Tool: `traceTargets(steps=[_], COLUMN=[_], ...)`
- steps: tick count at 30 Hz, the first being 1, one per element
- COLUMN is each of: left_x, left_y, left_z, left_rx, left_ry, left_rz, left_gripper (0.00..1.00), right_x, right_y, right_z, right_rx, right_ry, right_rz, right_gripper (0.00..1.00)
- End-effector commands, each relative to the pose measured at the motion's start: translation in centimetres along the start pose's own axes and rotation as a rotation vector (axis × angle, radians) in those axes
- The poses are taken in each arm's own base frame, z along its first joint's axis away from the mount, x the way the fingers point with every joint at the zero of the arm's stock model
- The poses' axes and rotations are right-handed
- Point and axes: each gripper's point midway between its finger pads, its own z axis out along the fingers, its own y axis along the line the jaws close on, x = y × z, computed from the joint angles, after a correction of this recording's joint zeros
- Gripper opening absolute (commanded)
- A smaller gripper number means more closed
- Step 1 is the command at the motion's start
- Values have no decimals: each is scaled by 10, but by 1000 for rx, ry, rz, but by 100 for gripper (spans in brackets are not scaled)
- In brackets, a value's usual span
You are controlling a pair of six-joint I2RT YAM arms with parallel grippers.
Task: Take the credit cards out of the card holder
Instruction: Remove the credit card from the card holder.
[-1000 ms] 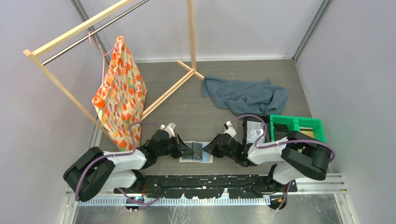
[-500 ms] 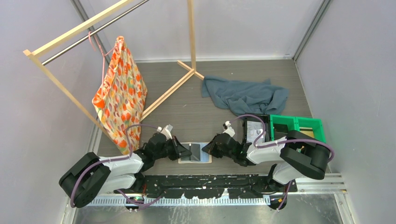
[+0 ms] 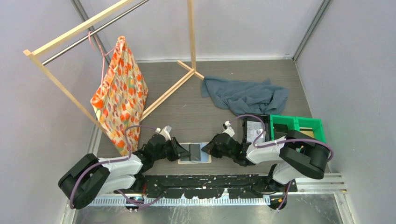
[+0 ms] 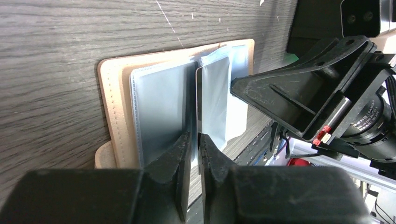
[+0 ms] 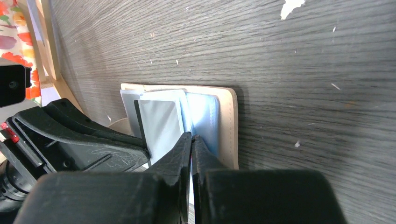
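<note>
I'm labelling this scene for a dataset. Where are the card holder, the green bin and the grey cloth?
card holder (image 4: 161, 112), left wrist view, its pale inner pocket.
green bin (image 3: 306, 118), top view, its far rim.
grey cloth (image 3: 245, 95), top view, its middle.

Grey wood-grain table (image 3: 196, 122), pale walls (image 3: 233, 28), wooden rack (image 3: 191, 32)

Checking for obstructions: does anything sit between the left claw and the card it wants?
Nothing visible: the left claw pinches a credit card in the card holder; the right claw meets the pockets beside it.
</note>
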Motion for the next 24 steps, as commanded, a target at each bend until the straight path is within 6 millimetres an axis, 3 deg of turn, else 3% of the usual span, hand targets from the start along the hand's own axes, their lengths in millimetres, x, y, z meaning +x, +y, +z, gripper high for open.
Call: traceTargets(steps=[1, 4, 9, 24], left_x=[0, 0, 0, -5], left_y=[7, 6, 4, 13], left_z=[-1, -1, -1, -11], left_rx=[-15, -8, 8, -19], left_ry=[-5, -9, -11, -74], left_rz=[16, 13, 12, -11], left_gripper=[14, 5, 1, 1], right_x=[4, 4, 4, 5], right_y=[-55, -54, -54, -57], right_z=[0, 1, 1, 2], right_rx=[192, 191, 194, 203], right_ry=[6, 5, 5, 7], right_rz=[-62, -62, -64, -63], right_gripper=[8, 8, 8, 8])
